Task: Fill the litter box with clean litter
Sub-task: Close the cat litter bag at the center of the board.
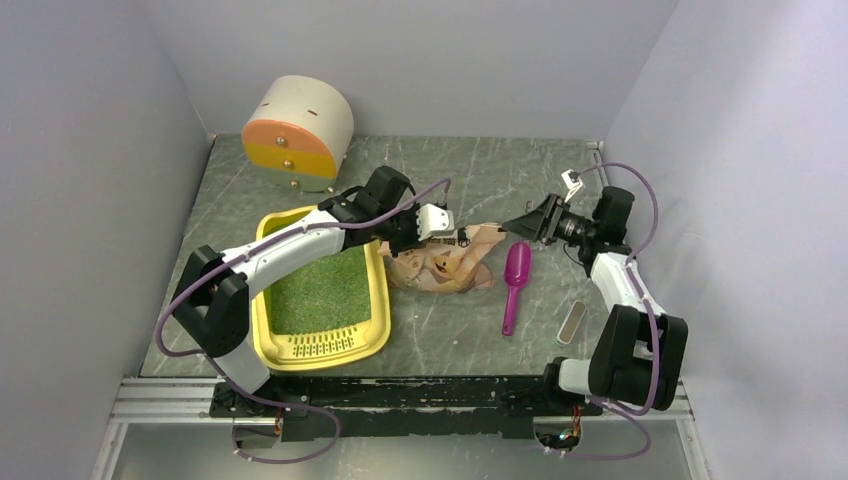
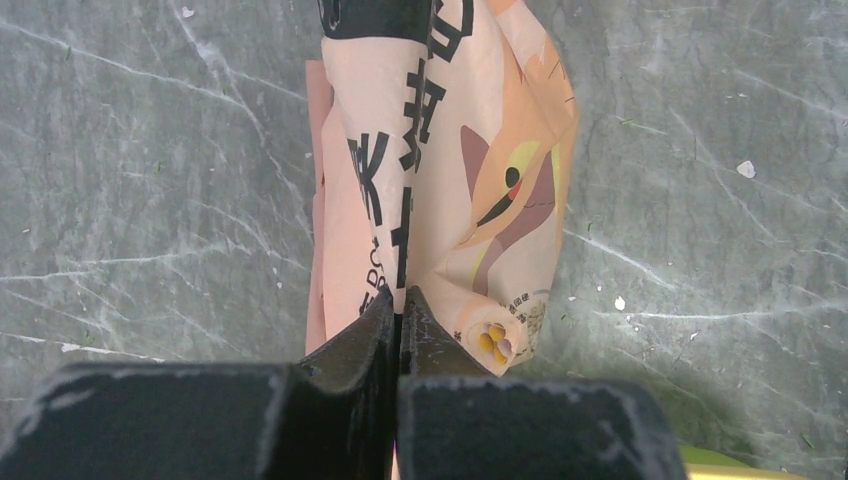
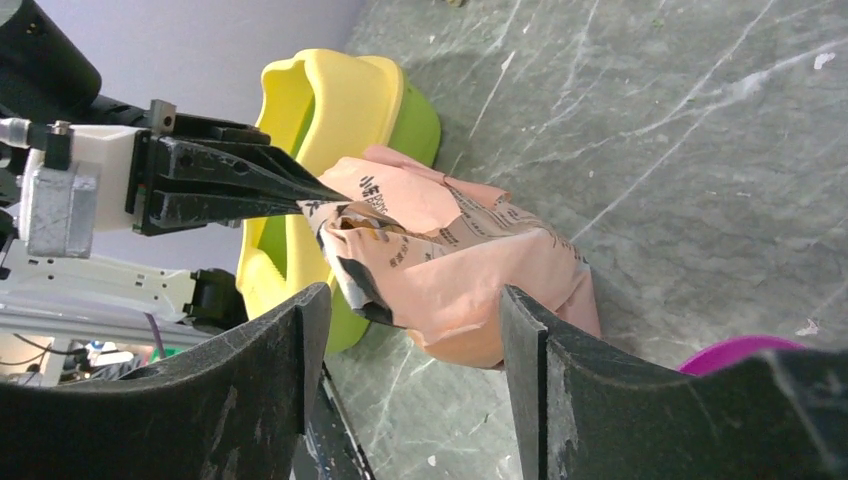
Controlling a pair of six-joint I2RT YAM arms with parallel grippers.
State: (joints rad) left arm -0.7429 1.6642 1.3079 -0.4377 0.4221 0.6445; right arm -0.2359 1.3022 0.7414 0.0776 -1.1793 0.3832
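Note:
The yellow litter box (image 1: 320,347) lies left of centre, its grille end nearest the arm bases. Green clean litter (image 1: 318,290) covers its floor. My left gripper (image 1: 452,238) is shut on an edge of the pink-beige printed bag (image 1: 445,265), which lies crumpled on the table just right of the box. In the left wrist view the jaws (image 2: 400,305) pinch the bag (image 2: 440,170). My right gripper (image 1: 517,225) is open and empty, just right of the bag. In the right wrist view its fingers (image 3: 410,300) frame the bag (image 3: 480,270) without touching it.
A magenta scoop (image 1: 515,285) lies right of the bag, below my right gripper. A white cylinder with an orange end (image 1: 297,128) stands at the back left. A small grey oblong piece (image 1: 572,322) lies near the right arm. Grey walls close in three sides.

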